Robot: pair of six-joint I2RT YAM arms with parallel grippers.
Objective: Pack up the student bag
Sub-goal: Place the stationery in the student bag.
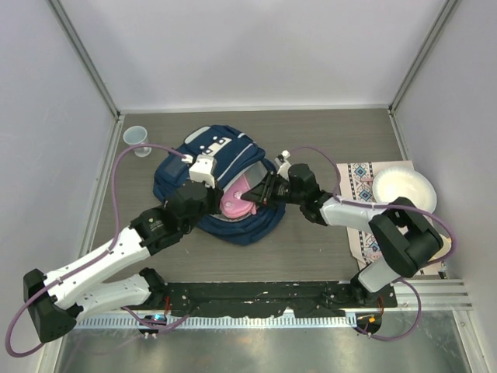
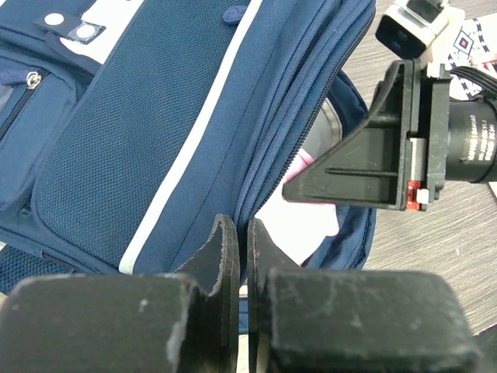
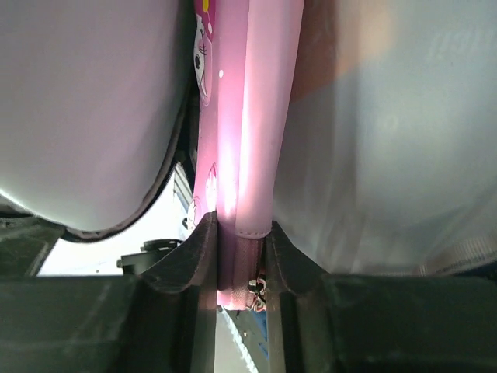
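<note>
The navy student bag [image 1: 213, 159] lies flat mid-table, its white stripe [image 2: 182, 159] running down the front panel. My left gripper [image 1: 208, 189] is shut on the zip edge of the bag's mouth [image 2: 242, 225], jaws pressed almost together on the fabric. My right gripper [image 1: 258, 196] reaches in from the right, shut on a pink pencil case [image 1: 235, 203]. In the right wrist view the pink case [image 3: 242, 116] stands between the fingers, with pale grey lining [image 3: 93, 101] on both sides of it. The right gripper's black finger [image 2: 365, 167] shows at the mouth in the left wrist view.
A clear plastic cup [image 1: 137, 138] stands at the back left. A white paper plate [image 1: 404, 190] sits on a patterned mat [image 1: 359, 180] at the right. Grey walls close in the table on three sides.
</note>
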